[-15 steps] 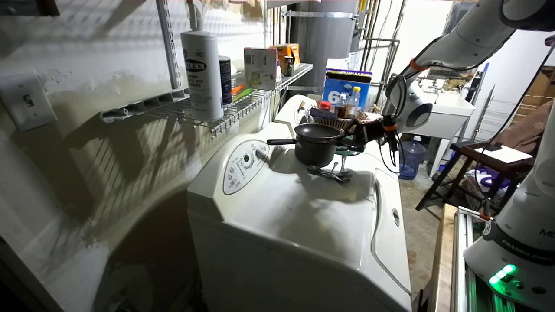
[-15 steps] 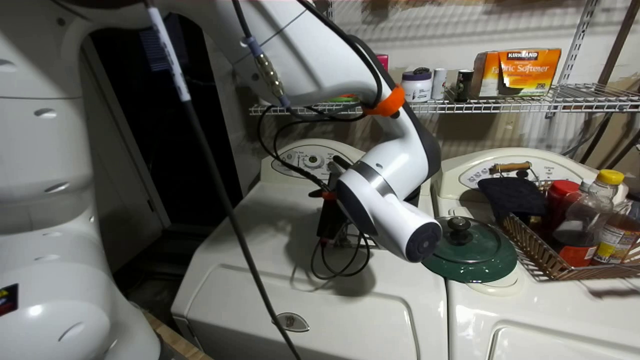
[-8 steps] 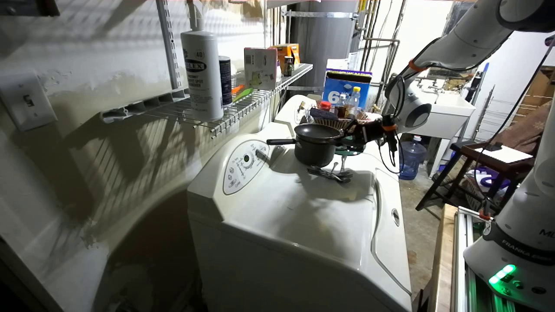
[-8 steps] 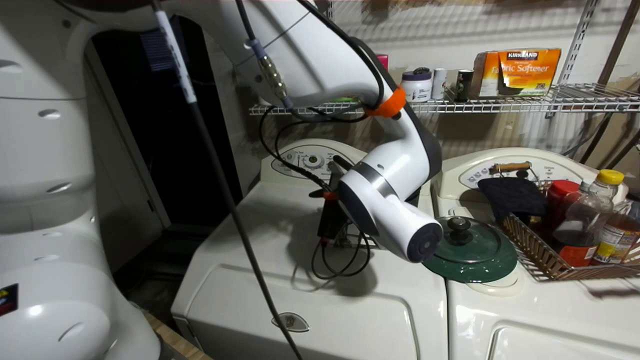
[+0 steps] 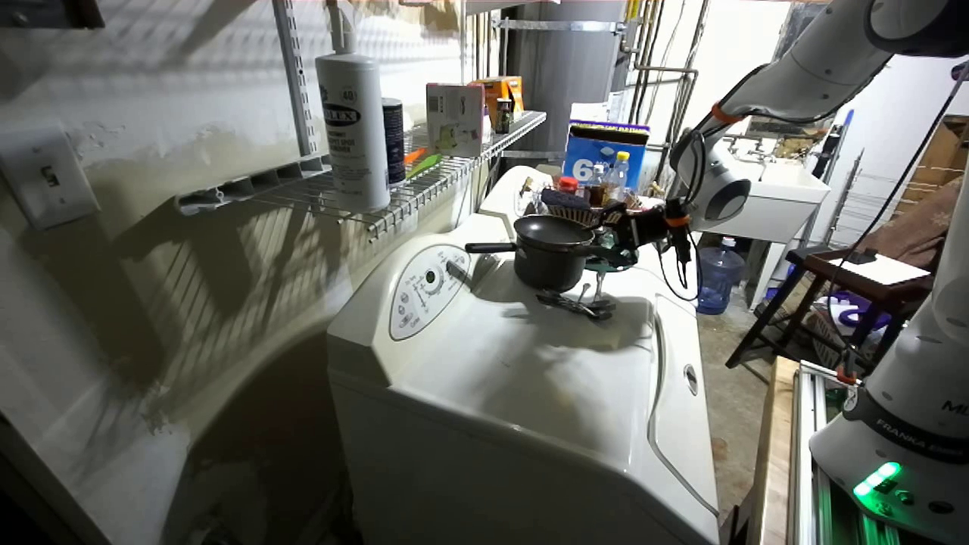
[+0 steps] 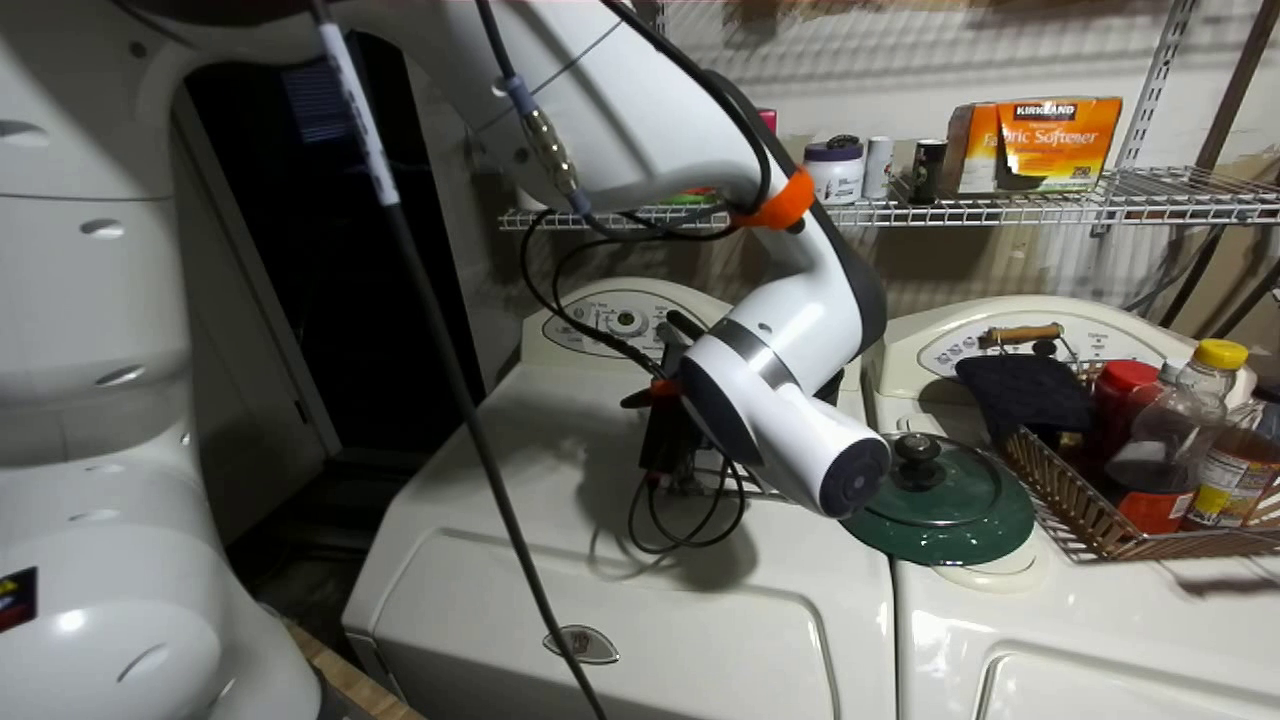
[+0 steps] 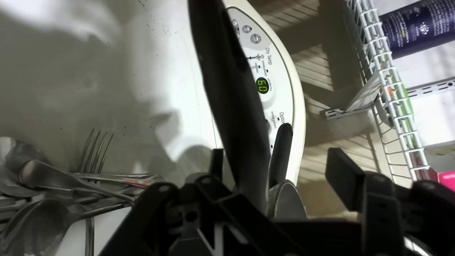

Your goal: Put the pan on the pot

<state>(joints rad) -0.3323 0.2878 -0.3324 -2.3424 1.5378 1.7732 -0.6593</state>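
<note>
In an exterior view the shallow black pan (image 5: pixel 554 228) sits on top of the deeper dark pot (image 5: pixel 546 269). At rim height a short dark handle (image 5: pixel 492 247) sticks out, apparently the pot's. My gripper (image 5: pixel 604 239) is at the opposite side, by the pan's long handle. Seen from the wrist, that handle (image 7: pixel 233 96) runs between my spread fingers, close to the left one, with a wide gap to the right finger (image 7: pixel 343 177). The jaws stand open. My wrist mostly hides pan and pot in an exterior view.
Loose cutlery (image 5: pixel 577 305) lies beside the pot on the white dryer top (image 5: pixel 530 378). A green glass lid (image 6: pixel 940 535) and a wire basket (image 6: pixel 1060 490) of bottles are on the neighbouring machine. A wire shelf (image 6: pixel 1200 212) runs along the wall above.
My jaws have spread apart around the pan's handle, and the gripper has shifted slightly. The pan stays where it was on the pot.
</note>
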